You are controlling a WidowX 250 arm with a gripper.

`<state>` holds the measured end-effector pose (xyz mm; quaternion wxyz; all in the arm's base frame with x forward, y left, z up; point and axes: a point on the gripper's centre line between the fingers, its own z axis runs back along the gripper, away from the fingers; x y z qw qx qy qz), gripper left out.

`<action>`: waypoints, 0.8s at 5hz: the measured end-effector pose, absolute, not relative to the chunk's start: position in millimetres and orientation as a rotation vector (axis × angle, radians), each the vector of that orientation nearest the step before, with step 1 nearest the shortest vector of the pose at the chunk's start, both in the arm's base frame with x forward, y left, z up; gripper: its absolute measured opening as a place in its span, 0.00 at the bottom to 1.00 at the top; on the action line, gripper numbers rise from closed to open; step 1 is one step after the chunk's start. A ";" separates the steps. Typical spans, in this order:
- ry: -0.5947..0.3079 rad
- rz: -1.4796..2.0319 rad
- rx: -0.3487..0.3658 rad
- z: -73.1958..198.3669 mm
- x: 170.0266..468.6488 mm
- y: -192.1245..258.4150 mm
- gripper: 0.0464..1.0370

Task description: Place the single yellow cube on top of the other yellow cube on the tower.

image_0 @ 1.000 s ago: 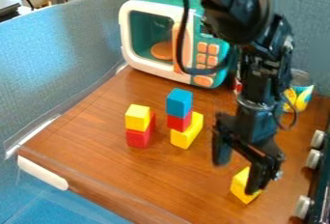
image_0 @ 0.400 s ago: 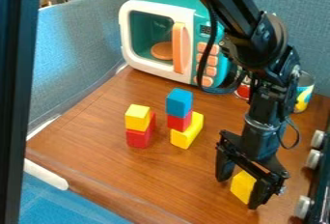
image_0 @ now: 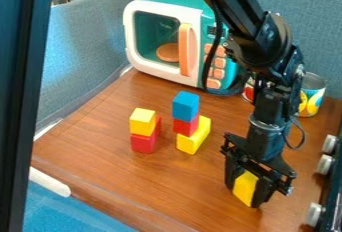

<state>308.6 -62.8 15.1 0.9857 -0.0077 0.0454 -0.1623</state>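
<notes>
On the counter (image_0: 120, 186), your gripper (image_0: 244, 195) has narrowed since the earlier frames: right of the yellow-topped tower (image_0: 143, 143), well apart from it, it now grasps the loose cube (image_0: 246, 185), towards the front. That likely readies you to lift, then lower it squarely onto the upper cube (image_0: 142, 121). The can (image_0: 311, 96) has yellow shapes on its label, but you'll find no legible writing

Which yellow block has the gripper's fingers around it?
The lone cube, between the gripper's fingers; another tops a red block, the third supports a red cube.
</notes>
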 end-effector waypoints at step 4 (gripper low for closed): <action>-0.053 -0.213 -0.080 121.7 278.5 -14.4 0.55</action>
